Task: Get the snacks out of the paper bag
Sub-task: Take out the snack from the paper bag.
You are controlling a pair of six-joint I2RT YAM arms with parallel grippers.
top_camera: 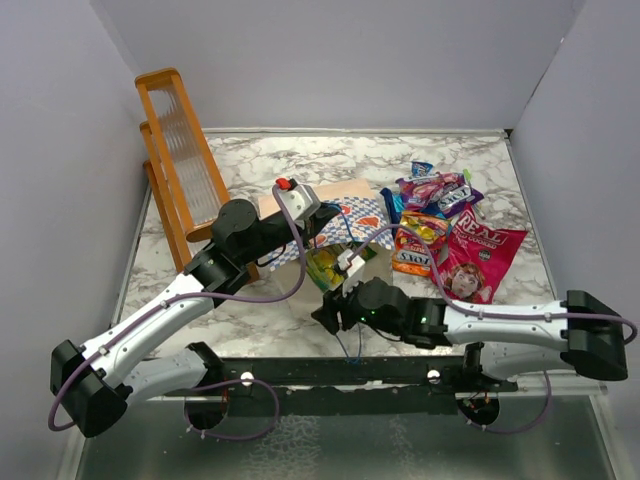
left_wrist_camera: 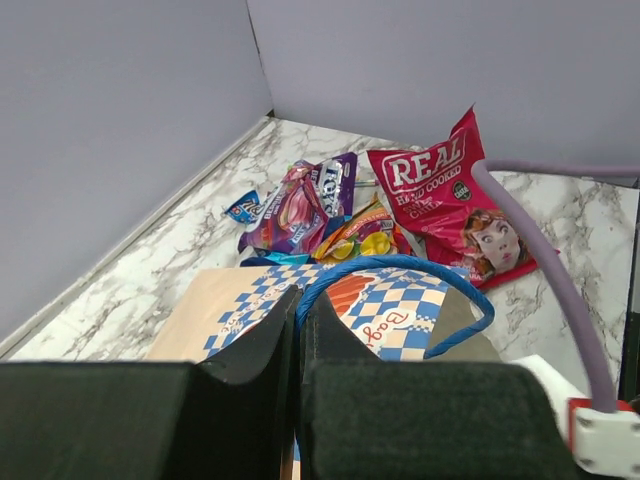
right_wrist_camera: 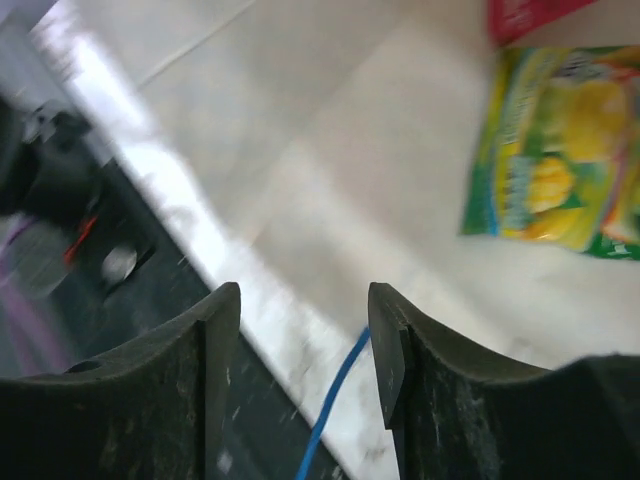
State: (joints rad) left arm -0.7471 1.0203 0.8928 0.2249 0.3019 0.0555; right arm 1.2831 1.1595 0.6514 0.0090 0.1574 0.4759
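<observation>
- Now: left gripper (left_wrist_camera: 300, 300) pressed together on the paper bag (left_wrist_camera: 395, 310) rim, by its blue cord handle (left_wrist_camera: 390, 260).
- Right gripper (right_wrist_camera: 303, 300) spread, holding nothing.
- Green-yellow candy bag (top_camera: 325, 268) lies against the bag's near side.
- REAL pouch (top_camera: 478, 255) and smaller packets lie on the marble table (top_camera: 260, 160), right of the bag.

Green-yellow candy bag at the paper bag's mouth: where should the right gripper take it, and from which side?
Probably its near edge. The green-yellow candy bag lies at the mouth of the blue-and-white checkered paper bag, facing the open right gripper, so approach from the near side, pinching that flat edge.
</observation>
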